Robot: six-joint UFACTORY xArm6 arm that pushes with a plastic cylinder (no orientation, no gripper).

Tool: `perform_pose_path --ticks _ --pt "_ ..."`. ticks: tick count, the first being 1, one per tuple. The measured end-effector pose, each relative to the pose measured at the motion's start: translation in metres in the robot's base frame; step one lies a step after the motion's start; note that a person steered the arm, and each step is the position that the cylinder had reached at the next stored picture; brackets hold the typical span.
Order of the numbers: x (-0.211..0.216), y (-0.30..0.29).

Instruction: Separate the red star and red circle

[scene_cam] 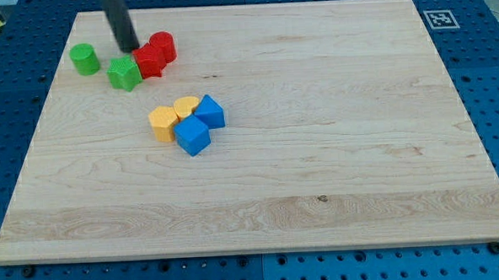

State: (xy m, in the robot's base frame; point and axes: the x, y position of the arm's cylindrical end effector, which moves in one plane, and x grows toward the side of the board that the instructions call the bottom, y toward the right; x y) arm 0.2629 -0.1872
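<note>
While my tip moves at the upper left of the worktop, it is just above the red star, which touches the red circle on its right. No gripper exists here — only a rod. A green star touches the red star's left; a green circle stands apart. Left of centre cluster two yellow blocks and two blue blocks. A square black-and-white marker — no readable writing — lies beside the worktop's top right corner.

Unreadable square marker beside board corner
</note>
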Motion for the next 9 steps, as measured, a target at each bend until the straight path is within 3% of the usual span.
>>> perform_pose_path --ticks 1,2,6,9 --pt "-0.046 0.001" --pt "-0.054 0.001" --pt "0.034 0.005" --pt "0.064 0.016"
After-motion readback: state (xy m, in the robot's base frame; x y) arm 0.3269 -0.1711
